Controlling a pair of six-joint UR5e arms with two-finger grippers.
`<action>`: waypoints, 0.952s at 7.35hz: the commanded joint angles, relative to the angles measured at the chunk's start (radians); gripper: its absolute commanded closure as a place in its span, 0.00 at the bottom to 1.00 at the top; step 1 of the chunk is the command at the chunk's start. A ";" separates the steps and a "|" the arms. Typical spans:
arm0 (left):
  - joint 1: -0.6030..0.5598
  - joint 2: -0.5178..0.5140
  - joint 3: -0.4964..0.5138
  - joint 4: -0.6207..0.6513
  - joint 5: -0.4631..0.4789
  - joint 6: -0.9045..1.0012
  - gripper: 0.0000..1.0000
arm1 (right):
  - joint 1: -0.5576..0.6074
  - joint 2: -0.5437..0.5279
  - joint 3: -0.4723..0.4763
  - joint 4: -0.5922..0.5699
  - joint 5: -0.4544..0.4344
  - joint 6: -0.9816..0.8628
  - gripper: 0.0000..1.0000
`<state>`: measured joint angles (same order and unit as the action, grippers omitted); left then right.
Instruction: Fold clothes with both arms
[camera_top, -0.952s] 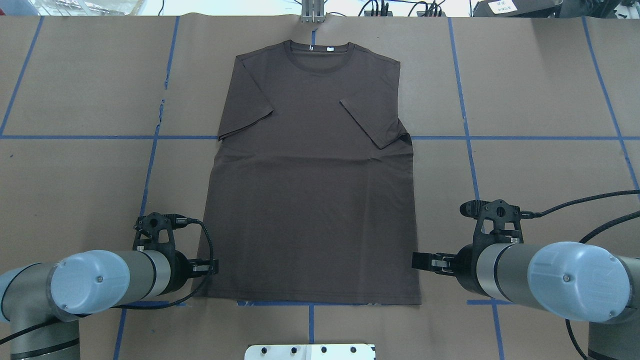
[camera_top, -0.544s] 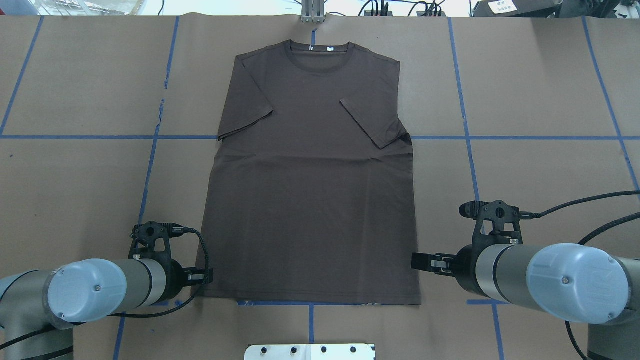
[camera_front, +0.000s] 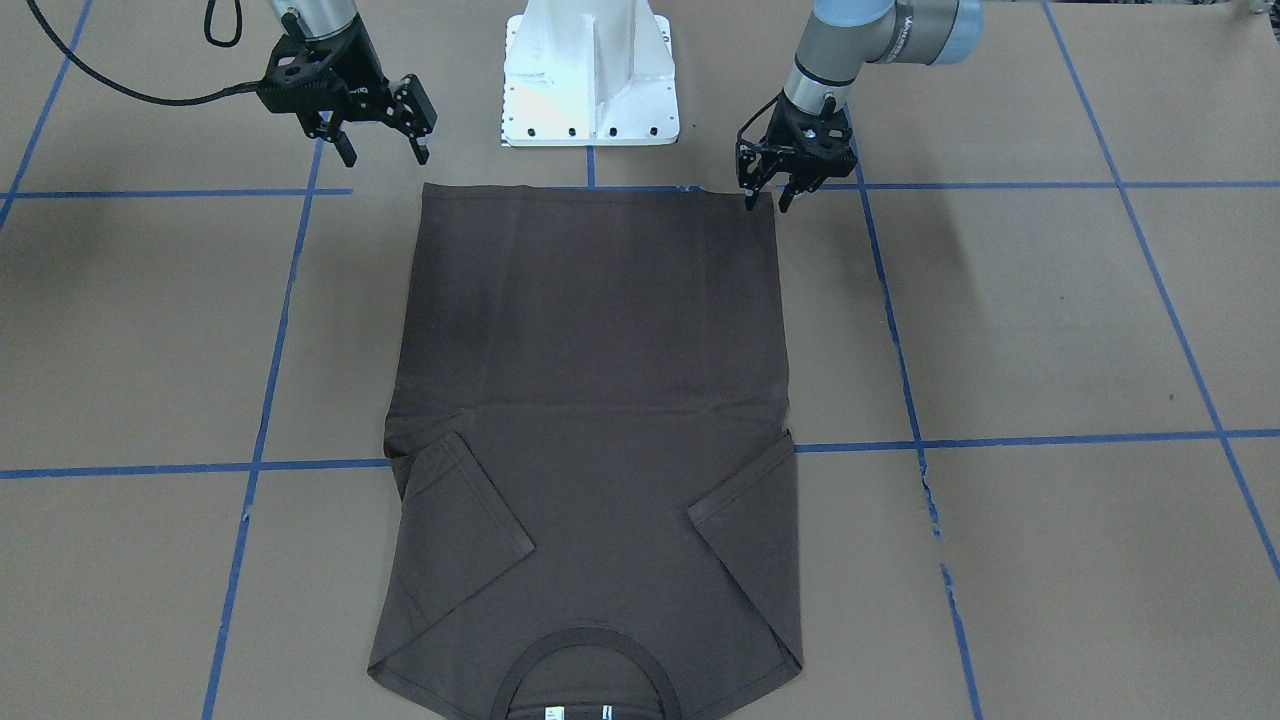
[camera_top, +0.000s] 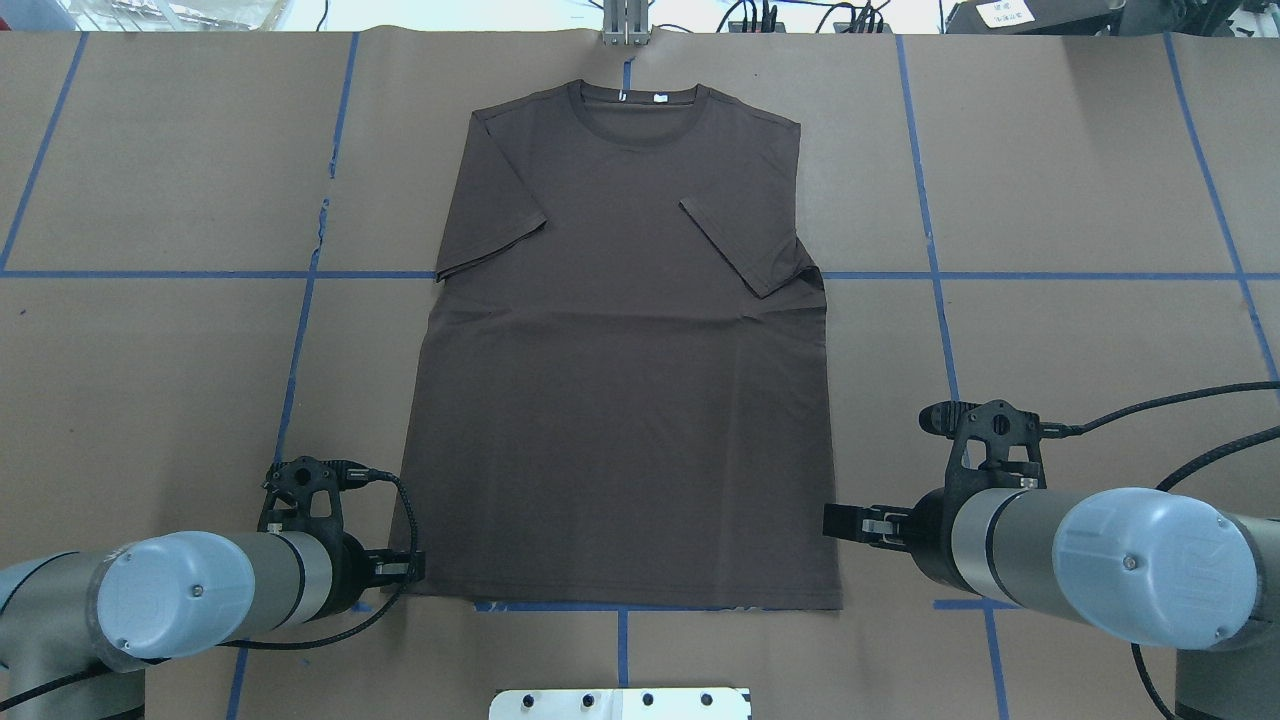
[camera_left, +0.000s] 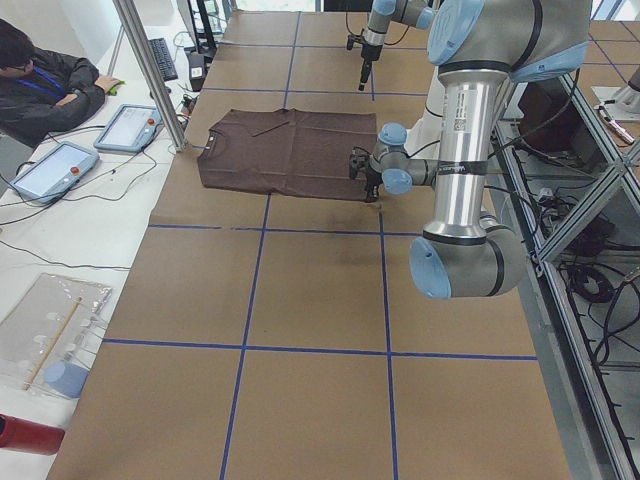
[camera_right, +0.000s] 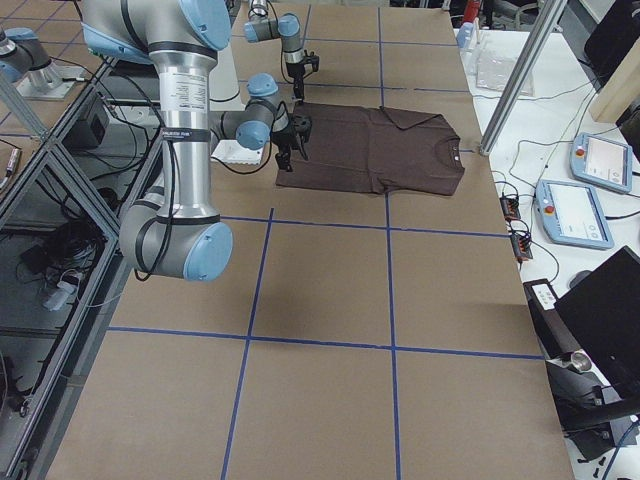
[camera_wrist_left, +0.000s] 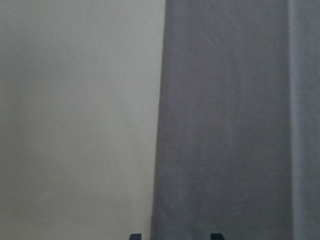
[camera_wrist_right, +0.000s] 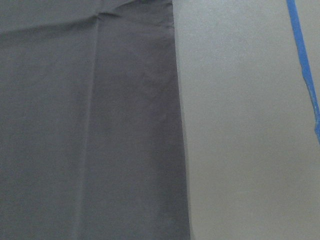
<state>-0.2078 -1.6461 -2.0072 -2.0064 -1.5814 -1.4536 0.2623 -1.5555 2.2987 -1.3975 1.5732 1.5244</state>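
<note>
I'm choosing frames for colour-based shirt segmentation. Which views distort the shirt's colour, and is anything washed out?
Left wrist view: the T-shirt reads bluish-grey, the table pale, detail soft. Right wrist view: T-shirt grey rather than brown, creases visible. Overhead view: T-shirt dark brown; only the background beyond the table's far edge is blown out.

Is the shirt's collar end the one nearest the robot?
No: the T-shirt lies with its collar at the far end and its hem beside the white base.
</note>
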 joint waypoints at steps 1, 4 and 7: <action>0.005 -0.001 0.001 0.000 0.000 -0.001 0.44 | 0.000 0.000 -0.001 0.000 -0.001 0.000 0.02; 0.007 -0.001 -0.001 0.000 0.000 -0.001 0.44 | 0.000 0.000 0.001 0.002 -0.010 0.003 0.02; 0.015 0.000 0.001 0.000 -0.002 -0.001 0.44 | 0.000 0.000 0.001 0.002 -0.010 0.003 0.02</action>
<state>-0.1964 -1.6466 -2.0067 -2.0065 -1.5825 -1.4542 0.2623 -1.5555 2.2994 -1.3959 1.5632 1.5278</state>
